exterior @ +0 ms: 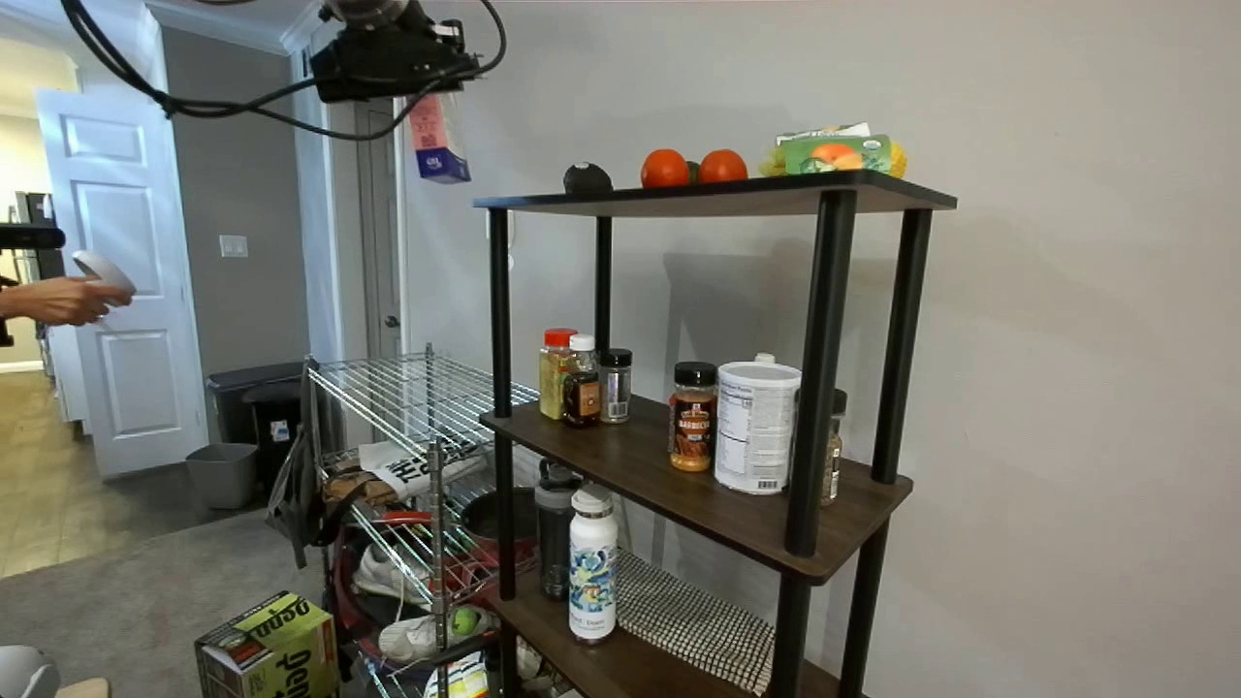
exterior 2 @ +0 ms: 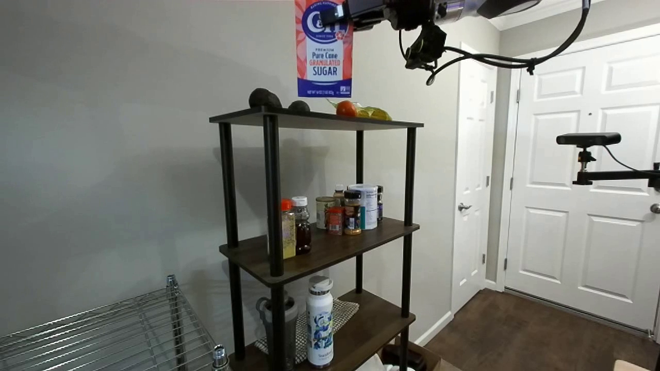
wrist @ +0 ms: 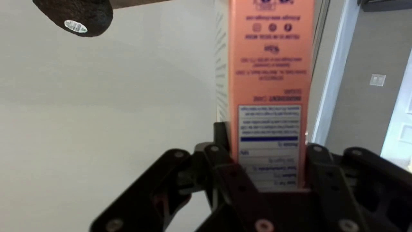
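Black two-finger gripper point(wrist: 265, 145) is pinching a pink, white and blue rectangular sugar carton point(exterior 2: 324, 67), one finger on each broad face. Carton is upright in mid-air, upper centre of an exterior view, top cropped by the frame edge. Dark bumpy avocado point(wrist: 87, 14) with white sticker, upper left of wrist view, apart from carton.

Brown-board shelving unit point(exterior: 635, 456) with round black posts, right of centre in an exterior view. On its top board: two round red tomatoes point(exterior: 665, 168) at upper centre, green fruit-printed pack point(exterior: 836, 155) further right. White cylindrical canister point(exterior: 756, 431) on middle board. White bottle point(exterior 2: 320, 330) with blue print, lower centre, bottom board. Chrome wire rack point(exterior 2: 103, 330), lower left.
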Robot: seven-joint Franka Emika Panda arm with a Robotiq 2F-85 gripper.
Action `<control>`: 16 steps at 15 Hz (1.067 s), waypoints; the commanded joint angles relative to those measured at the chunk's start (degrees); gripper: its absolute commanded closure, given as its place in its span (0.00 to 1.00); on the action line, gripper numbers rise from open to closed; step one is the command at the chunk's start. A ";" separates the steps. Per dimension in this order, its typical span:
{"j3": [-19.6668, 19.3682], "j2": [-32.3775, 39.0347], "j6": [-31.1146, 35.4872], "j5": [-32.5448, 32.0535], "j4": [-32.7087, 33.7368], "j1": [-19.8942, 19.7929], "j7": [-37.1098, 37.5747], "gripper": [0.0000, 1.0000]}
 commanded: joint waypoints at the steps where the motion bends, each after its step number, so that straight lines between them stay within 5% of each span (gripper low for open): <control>1: -1.15 2.89 0.20 -1.61 3.86 0.24 3.03 0.85; 16: -3.53 14.20 2.24 -0.44 13.49 0.37 0.34 0.85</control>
